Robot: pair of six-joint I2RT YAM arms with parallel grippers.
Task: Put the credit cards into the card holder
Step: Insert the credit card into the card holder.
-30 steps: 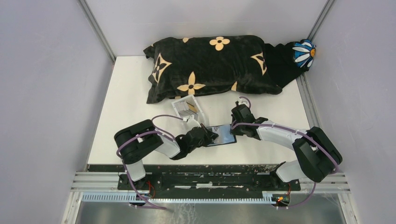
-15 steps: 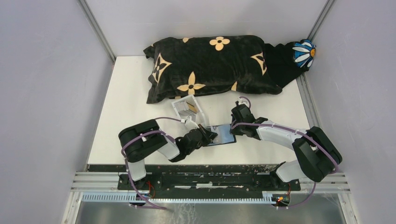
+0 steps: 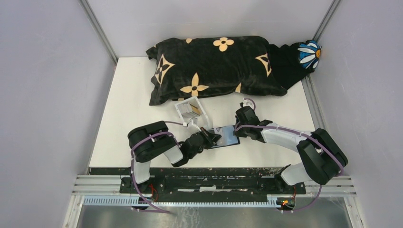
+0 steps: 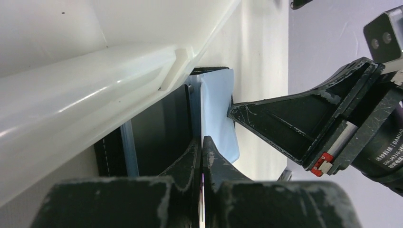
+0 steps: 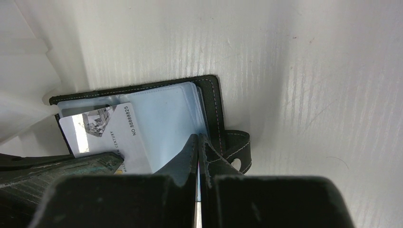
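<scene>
The black card holder (image 3: 227, 138) lies open on the table between my two grippers, its clear light-blue sleeves (image 5: 168, 118) showing. My left gripper (image 3: 212, 137) is shut on a silver-grey credit card (image 5: 102, 135) printed "NO 8888825". The card's far end lies over the holder's sleeves. In the left wrist view the card runs edge-on between the closed jaws (image 4: 202, 142), over the holder (image 4: 157, 133). My right gripper (image 3: 236, 132) is shut on the holder's sleeve edge (image 5: 198, 138), next to its strap (image 5: 235, 147). Gold-tan cards (image 3: 192, 107) stand in the white box.
The white box (image 3: 186, 113) stands just behind the left gripper; its pale edge (image 4: 95, 71) fills the upper left wrist view. A big black pillow with tan flowers (image 3: 214, 66) lies along the back. A blue-and-white flower item (image 3: 310, 52) sits at the back right corner.
The left arm's elbow has swung right and the left gripper has edged toward the holder with the card. The right arm has held still.
</scene>
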